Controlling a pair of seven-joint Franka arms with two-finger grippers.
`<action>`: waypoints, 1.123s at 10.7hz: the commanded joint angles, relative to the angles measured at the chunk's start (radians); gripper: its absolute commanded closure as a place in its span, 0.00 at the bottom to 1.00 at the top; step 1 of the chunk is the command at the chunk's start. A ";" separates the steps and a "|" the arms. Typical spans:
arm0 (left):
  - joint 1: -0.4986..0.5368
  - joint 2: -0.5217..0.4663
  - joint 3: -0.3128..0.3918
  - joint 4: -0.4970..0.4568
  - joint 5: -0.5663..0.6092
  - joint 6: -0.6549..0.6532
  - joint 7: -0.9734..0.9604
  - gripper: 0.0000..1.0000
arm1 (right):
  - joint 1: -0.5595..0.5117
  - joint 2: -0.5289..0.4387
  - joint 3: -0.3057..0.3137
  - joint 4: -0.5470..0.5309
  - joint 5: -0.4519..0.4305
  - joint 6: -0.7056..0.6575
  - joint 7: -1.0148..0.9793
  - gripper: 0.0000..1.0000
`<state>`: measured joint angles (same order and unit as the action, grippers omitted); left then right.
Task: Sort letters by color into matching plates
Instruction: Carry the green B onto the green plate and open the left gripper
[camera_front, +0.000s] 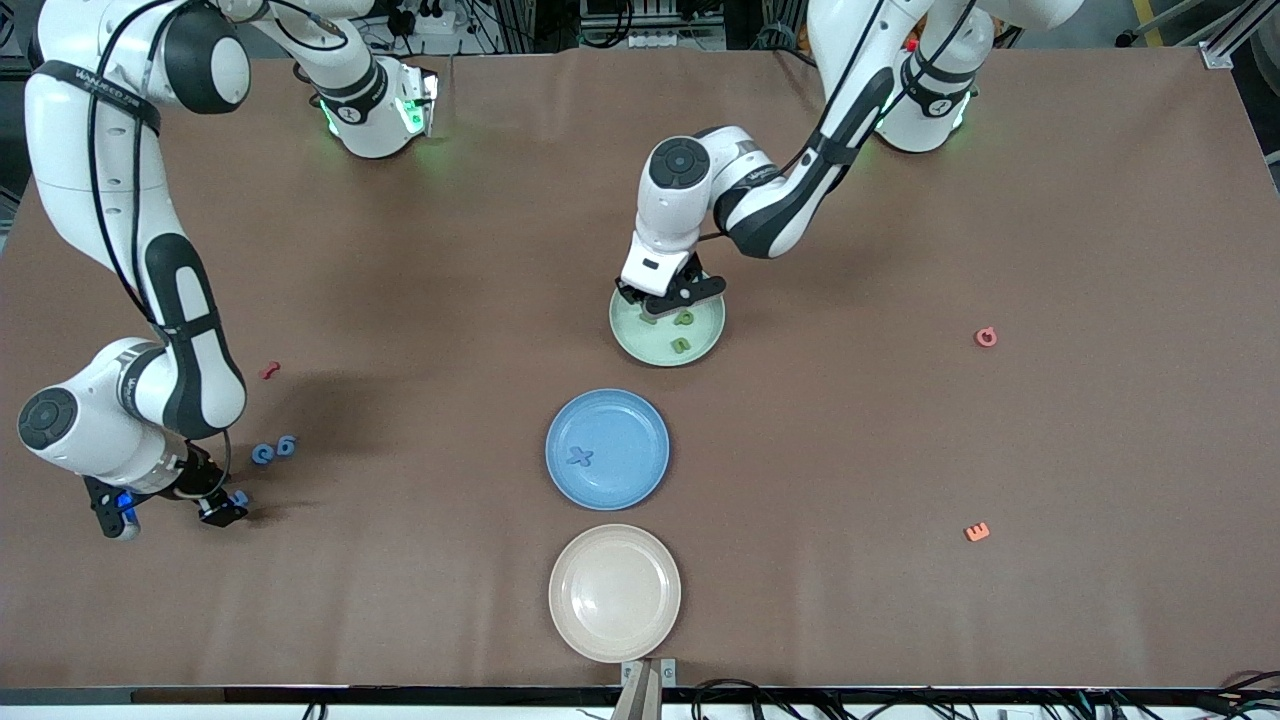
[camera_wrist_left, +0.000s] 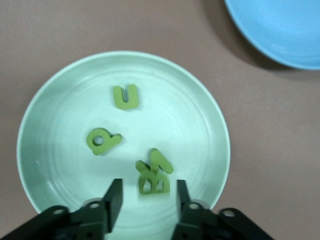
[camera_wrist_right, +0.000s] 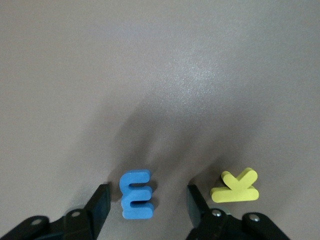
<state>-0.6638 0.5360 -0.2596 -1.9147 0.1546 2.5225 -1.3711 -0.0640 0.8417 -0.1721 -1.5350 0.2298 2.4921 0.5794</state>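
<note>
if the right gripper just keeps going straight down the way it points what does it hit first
Most likely the blue letter E, which lies on the table between the open fingers of the right gripper. The yellow letter sits outside the fingers. How much height is left above the E is hard to judge.

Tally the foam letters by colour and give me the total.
Green letters: 4
Blue letters: 4
Yellow letter: 1
Red letter: 1
Pink letter: 1
Orange letter: 1
Total: 12
</note>
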 joint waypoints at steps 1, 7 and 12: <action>-0.019 0.018 0.016 0.025 0.028 -0.069 -0.006 0.00 | -0.002 0.025 0.009 0.019 0.011 0.027 0.010 0.43; 0.064 0.005 0.037 0.077 0.089 -0.079 0.068 0.00 | 0.018 0.039 0.009 0.019 0.011 0.047 0.011 0.58; 0.242 -0.021 0.033 0.074 0.092 -0.096 0.375 0.00 | 0.026 0.046 0.009 0.016 0.011 0.071 0.010 0.67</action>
<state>-0.4893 0.5404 -0.2155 -1.8321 0.2260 2.4619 -1.0888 -0.0492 0.8481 -0.1682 -1.5347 0.2299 2.5368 0.5794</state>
